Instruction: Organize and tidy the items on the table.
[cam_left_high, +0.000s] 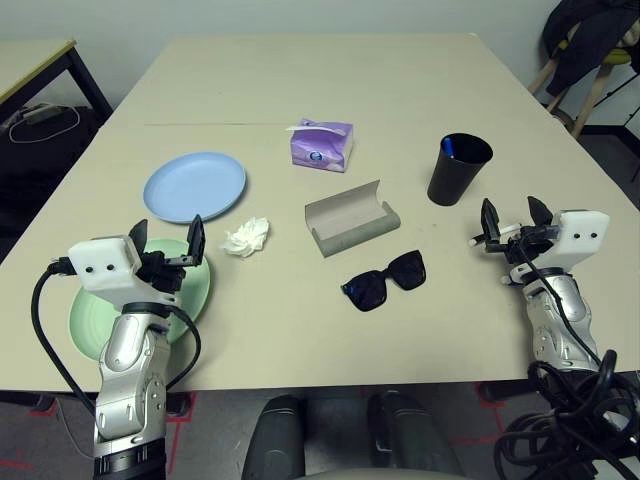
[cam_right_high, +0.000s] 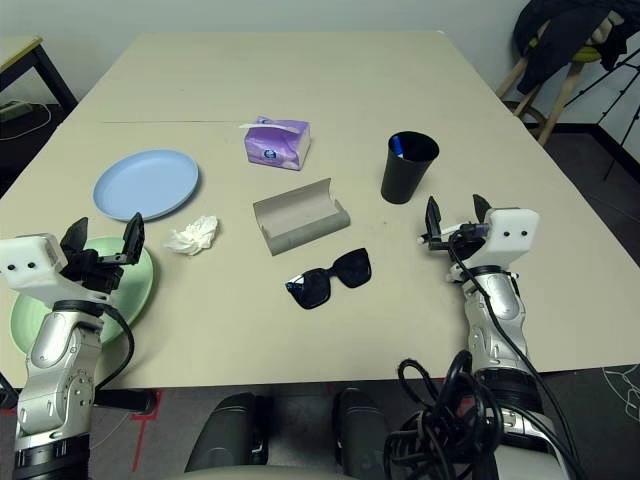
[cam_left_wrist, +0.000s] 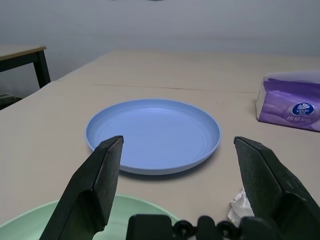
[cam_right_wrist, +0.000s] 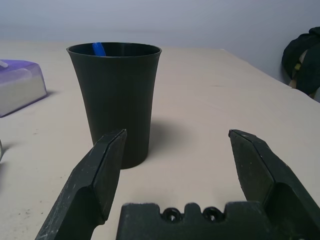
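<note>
Both the left gripper and right gripper stood spread and empty; the black sunglasses at frame centre looked light, slippery and fragile, best pinched at the bridge

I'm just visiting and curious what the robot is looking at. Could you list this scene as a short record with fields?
Surface: beige table
Plates: pale blue plate beyond pale green plate, near the left arm
Middle: open grey glasses case, black sunglasses in front of it, crumpled white tissue, purple tissue box
Cup: black cup, upright, something blue inside
Left gripper: fingers open, empty, over the green plate
Right gripper: fingers open, empty, short of the cup
</note>
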